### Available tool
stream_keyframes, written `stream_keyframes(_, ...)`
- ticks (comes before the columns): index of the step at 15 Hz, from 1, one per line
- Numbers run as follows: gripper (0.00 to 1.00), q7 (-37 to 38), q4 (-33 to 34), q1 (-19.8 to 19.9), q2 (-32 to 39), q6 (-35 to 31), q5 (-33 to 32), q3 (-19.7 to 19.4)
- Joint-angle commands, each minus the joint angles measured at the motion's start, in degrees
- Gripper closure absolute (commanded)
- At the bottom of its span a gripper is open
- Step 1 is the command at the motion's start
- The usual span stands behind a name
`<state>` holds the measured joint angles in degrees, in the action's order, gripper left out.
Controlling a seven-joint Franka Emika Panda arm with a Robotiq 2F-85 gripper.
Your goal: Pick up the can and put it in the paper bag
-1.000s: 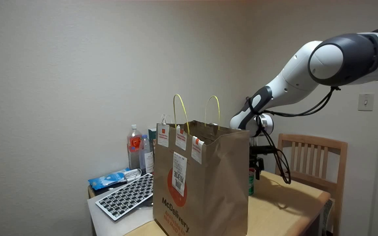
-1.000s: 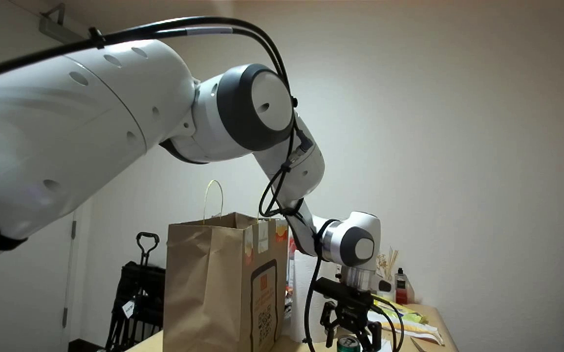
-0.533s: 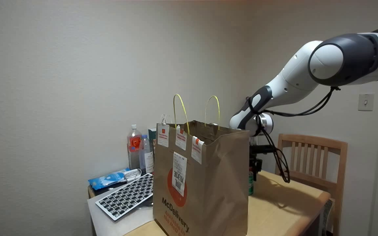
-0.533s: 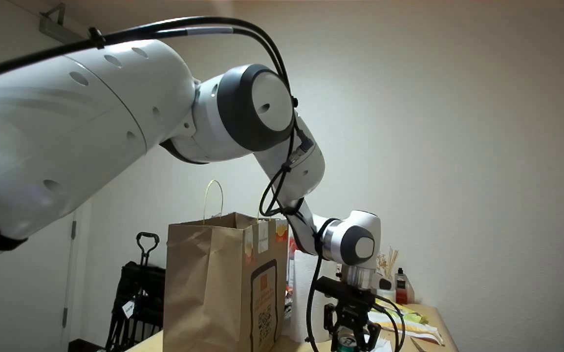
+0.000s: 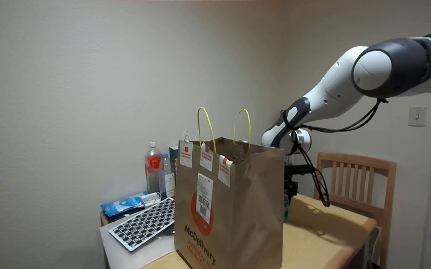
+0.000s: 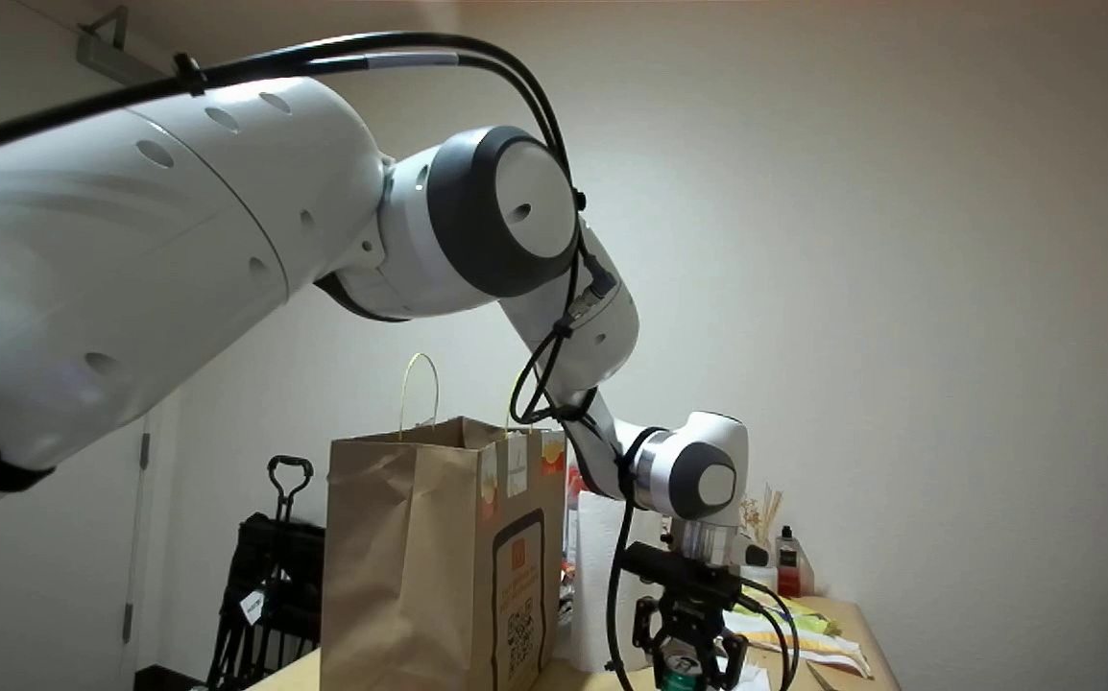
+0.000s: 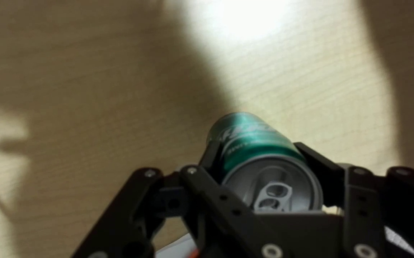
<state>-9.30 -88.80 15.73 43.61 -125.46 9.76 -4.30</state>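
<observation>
Two black fingers of my gripper (image 7: 257, 147) press against opposite sides of the green can (image 7: 252, 138), whose silver lid and pull tab face the wrist camera. In an exterior view the can (image 5: 285, 209) shows only as a sliver behind the paper bag's edge, with the gripper (image 5: 291, 189) around its upper part. The can (image 6: 679, 680) is cut off by the lower border in an exterior view, so whether it touches the table I cannot tell. Tall, brown and upright, the paper bag (image 5: 254, 209) stands beside the gripper, its top open and its handles up.
On the table (image 5: 323, 220) beyond the bag lie a keyboard (image 5: 144, 224), a blue packet (image 5: 124, 203) and two bottles, one with a red label (image 5: 153, 164). A paper towel roll (image 6: 602, 585) and cloths (image 6: 804, 638) are behind the gripper. A chair (image 5: 357, 186) stands at the table's side.
The fingers stood wide apart around the can one second ago and have come together onto its sides. The arm has hardly moved, and the bag stands where it was.
</observation>
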Motion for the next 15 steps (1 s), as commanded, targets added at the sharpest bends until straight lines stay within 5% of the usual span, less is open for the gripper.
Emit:
stream_keyframes(1,0.73,-2.2,-1.1,0.9,-1.2,-0.9,0.0,0.9)
stream_keyframes(10,0.73,-2.2,-8.4,1.2,-13.0,-0.6,2.5,1.5)
stream_keyframes(11,0.73,-0.1,-3.0,0.1,-7.9,0.1,0.9,0.5)
stream_keyframes(12,0.48,-0.1,-3.4,0.0,-9.0,0.3,1.0,0.5)
stream_keyframes(15,0.48,-0.1,-3.2,0.0,-8.4,0.3,1.0,0.5)
